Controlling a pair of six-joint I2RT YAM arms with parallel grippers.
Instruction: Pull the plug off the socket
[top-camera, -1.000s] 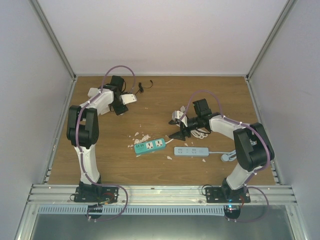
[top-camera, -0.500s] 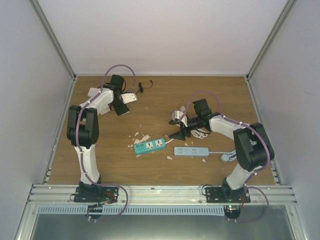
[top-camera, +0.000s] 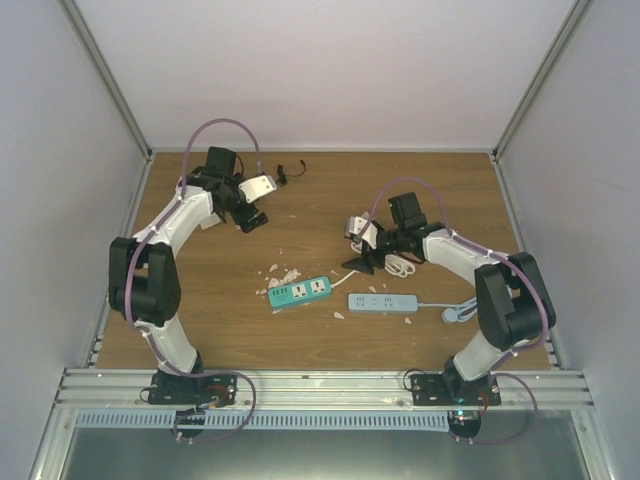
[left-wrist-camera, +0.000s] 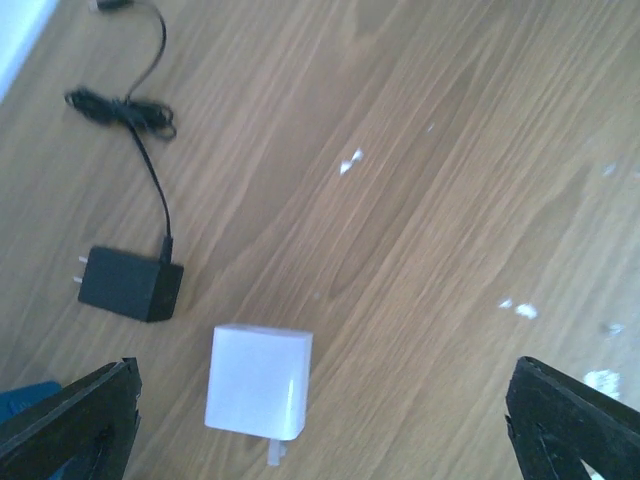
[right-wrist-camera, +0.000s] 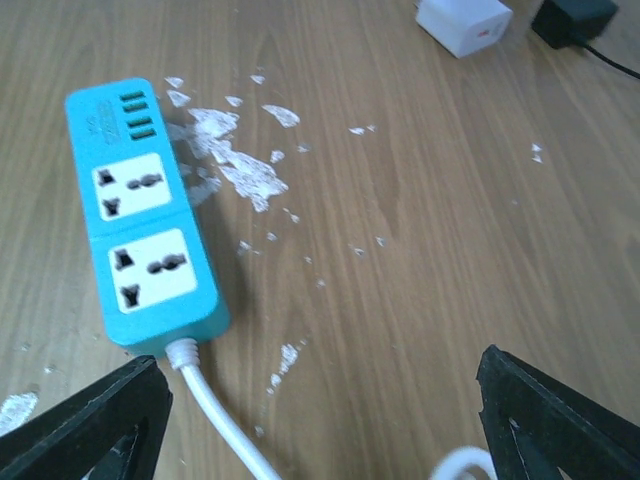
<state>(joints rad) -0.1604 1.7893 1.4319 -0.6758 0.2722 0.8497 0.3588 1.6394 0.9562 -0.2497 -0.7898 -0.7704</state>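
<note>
White walls box in a wooden tabletop (top-camera: 230, 320) flecked with white crumbs (right-wrist-camera: 235, 160). At 11 o'clock in the overhead view the left tool (left-wrist-camera: 320, 405) hangs released, its fingers (left-wrist-camera: 70, 420) spread wide. A white plug (left-wrist-camera: 258, 382) lies flat on the wood between them, touching neither. A black adapter (left-wrist-camera: 130, 283) with its cord lies just beside the plug, at its 10 o'clock. Near the centre lies the teal socket strip (right-wrist-camera: 150, 230), both sockets unoccupied, with a pale blue strip (top-camera: 382, 302) at its 3 o'clock. The right tool (right-wrist-camera: 320, 400) hovers released at the teal strip's 2 o'clock.
</note>
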